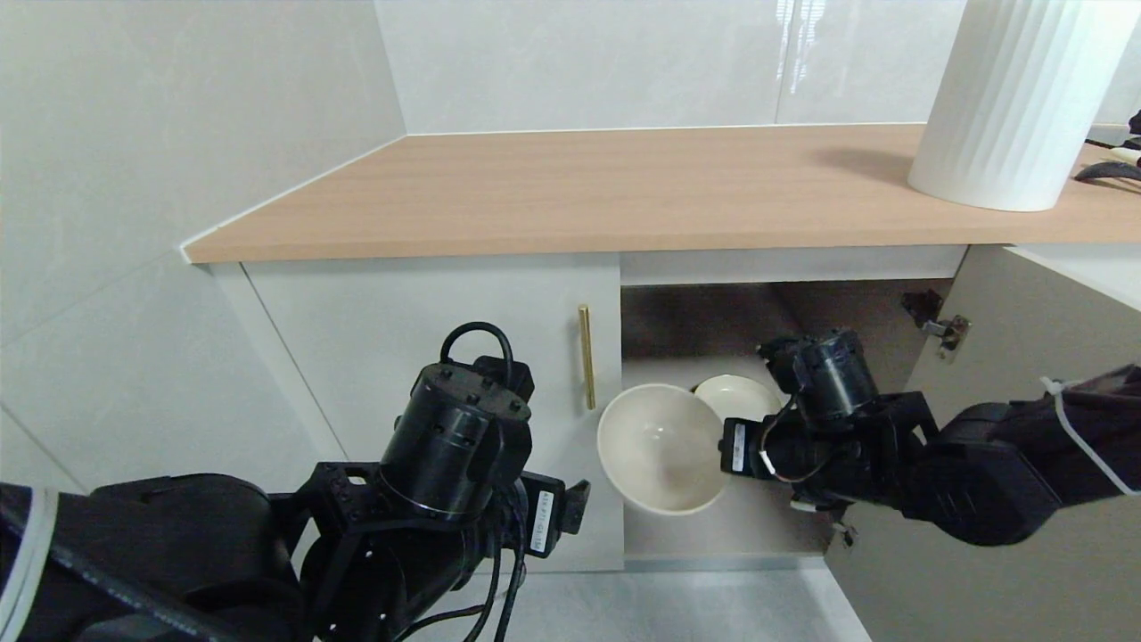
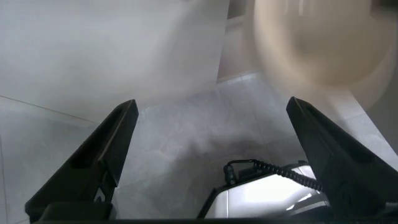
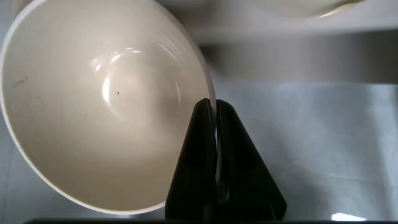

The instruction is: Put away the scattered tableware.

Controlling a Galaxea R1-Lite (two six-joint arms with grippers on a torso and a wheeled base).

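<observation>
Holding the bowl (image 1: 661, 448) by its rim, the right pincer (image 3: 216, 115) is clamped on it, centre-right of the head frame at the open cabinet (image 1: 704, 321). Looks glazed, stiff, breakable and probably slick, so the rim's the spot. The right wrist view shows the thin-edge pinch; the left wrist view shows the left pincer (image 2: 211, 112) spread wide.

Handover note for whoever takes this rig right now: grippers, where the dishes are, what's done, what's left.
Right gripper: shut on the rim of the bowl, held tilted at the mouth of the open cabinet.
Left gripper: open, empty, low by the closed door.
Done: one dish sits inside the cabinet.
Left: set the bowl inside and release it; the cabinet probably needs shutting after.
</observation>
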